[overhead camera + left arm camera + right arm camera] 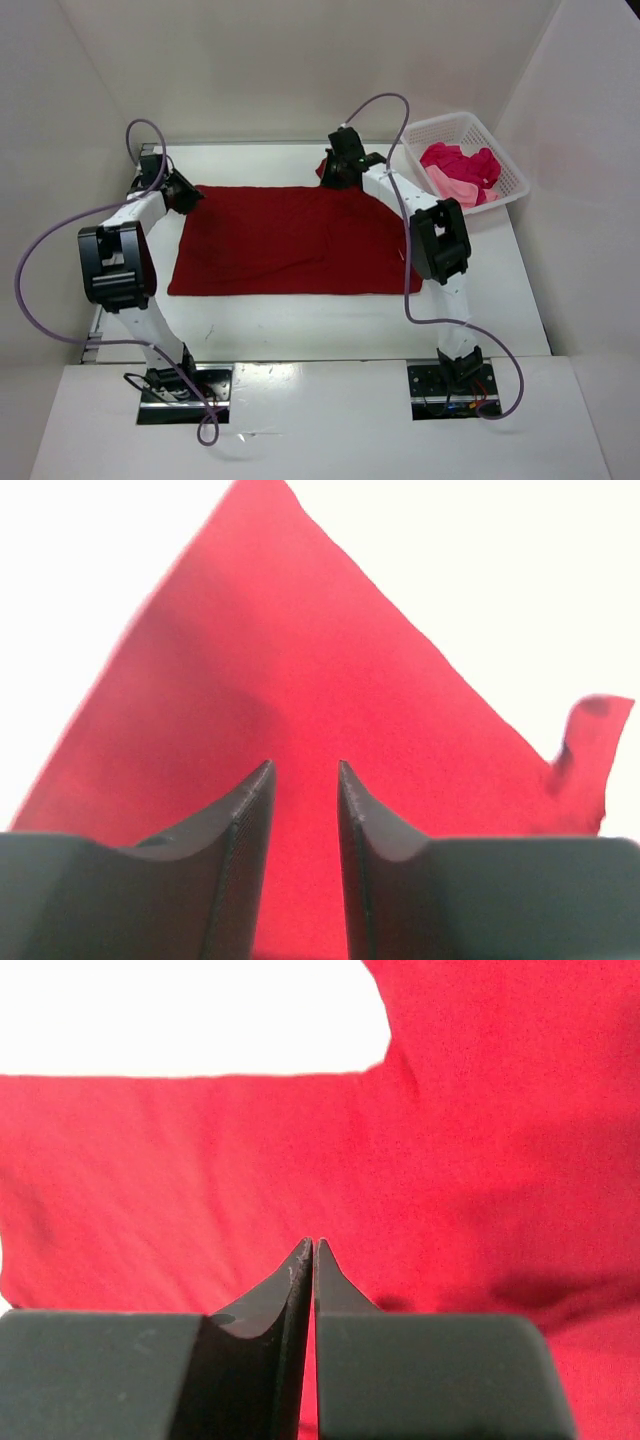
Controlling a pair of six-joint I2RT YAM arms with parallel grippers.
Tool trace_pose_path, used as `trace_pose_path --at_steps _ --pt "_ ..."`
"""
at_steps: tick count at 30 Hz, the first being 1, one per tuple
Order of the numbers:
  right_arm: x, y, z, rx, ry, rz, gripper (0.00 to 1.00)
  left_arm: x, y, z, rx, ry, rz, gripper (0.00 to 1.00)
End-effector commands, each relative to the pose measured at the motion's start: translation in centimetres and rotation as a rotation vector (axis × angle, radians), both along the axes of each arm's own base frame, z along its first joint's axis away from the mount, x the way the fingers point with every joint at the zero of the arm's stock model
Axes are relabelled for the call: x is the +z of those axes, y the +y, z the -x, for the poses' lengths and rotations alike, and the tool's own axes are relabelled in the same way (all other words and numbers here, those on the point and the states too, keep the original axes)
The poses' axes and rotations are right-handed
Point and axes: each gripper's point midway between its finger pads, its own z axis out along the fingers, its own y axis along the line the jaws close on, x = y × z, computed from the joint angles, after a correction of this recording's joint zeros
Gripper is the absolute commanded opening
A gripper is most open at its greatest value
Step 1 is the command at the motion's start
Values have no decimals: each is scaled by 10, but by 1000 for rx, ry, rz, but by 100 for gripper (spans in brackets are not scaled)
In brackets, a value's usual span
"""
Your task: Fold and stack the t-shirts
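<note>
A dark red t-shirt [290, 240] lies spread flat on the white table [300, 330]. My left gripper [185, 195] is over its far-left corner. Its jaws [305, 765] are open, a clear gap between them and only red cloth [280, 630] below. My right gripper [340, 170] is at the shirt's far edge, beside a raised fold of red cloth. Its jaws [314, 1242] are shut to a hairline slit over the red shirt [200, 1160], nothing visibly pinched at the tips. A magenta t-shirt [460, 160] and a light pink t-shirt [455, 187] lie crumpled together in the basket.
The white lattice basket [515, 180] stands at the table's far right corner, close to the right arm's elbow [438, 240]. White walls close in the table at the back and sides. Purple cables [30, 260] loop off both arms.
</note>
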Motion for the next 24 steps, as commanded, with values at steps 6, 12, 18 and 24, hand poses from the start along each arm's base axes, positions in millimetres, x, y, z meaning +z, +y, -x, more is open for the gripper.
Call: trace_pose_path --at_steps 6,12,18,24 --pt "16 -13 -87 -22 -132 73 11 -28 55 -62 124 17 -69 55" --pt "-1 -46 -139 -95 -167 88 22 -40 65 -98 125 7 -84 62" --pt "6 -72 -166 -163 -258 102 33 -43 79 -125 125 6 -137 62" --pt "-15 -104 -178 -217 -238 124 41 -64 81 -126 113 47 -152 55"
